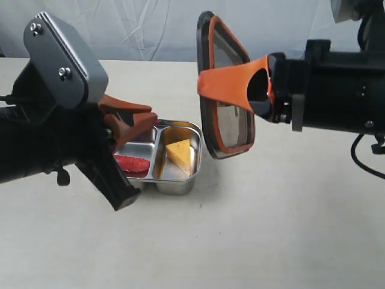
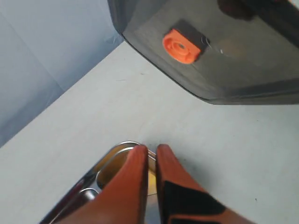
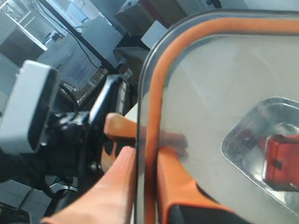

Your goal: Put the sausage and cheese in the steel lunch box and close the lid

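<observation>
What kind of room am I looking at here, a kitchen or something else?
Probably a robotics lab, not a kitchen: a bare pale table against a plain backdrop, two robot arms, and toy food in a steel lunch box. Shelving and boxes clutter the background.

The left end of the small glossy red toy sausage (image 1: 133,163) is hidden behind the left arm. In the left wrist view, the dark tinted transparent rectangular lid (image 2: 243,51) is cut off by the frame's edges, and the shiny stainless-steel lunch box (image 2: 100,170) is largely covered by orange fingers (image 2: 133,186).

lid (image 1: 225,90) hangs beside box (image 1: 180,180)
</observation>
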You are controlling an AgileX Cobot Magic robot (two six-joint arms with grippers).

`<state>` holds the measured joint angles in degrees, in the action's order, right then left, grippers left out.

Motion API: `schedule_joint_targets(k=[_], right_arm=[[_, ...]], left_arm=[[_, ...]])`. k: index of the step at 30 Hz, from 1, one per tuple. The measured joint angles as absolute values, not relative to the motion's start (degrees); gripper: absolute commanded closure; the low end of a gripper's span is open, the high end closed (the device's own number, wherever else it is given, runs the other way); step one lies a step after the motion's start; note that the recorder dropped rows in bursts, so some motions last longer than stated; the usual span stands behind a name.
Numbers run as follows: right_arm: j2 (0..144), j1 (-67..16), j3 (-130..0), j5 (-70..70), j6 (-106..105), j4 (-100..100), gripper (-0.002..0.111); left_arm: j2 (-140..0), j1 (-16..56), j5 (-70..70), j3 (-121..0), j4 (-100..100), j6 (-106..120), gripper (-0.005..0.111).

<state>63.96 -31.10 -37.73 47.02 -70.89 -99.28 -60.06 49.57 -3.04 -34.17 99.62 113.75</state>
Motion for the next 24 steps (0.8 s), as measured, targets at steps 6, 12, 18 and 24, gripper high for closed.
schedule_joint_targets(k=[6,12,18,24], right_arm=[[63.96,-31.10,-42.01,46.07,-66.11,-99.28,0.109],[63.96,-31.10,-42.78,40.61,-59.97,-99.28,0.109],[65.09,-32.57,-44.56,37.90,-56.71,-99.28,0.109],[69.07,-38.83,-49.23,32.45,-55.64,-99.37,0.109]], left_arm=[[-60.29,49.57,0.00,-33.88,99.62,112.90,0.054],[-60.29,49.57,5.46,-33.78,99.62,108.72,0.053],[-63.28,49.57,7.76,-37.55,99.62,102.30,0.053],[-64.67,49.57,8.69,-38.54,99.62,101.40,0.055]])
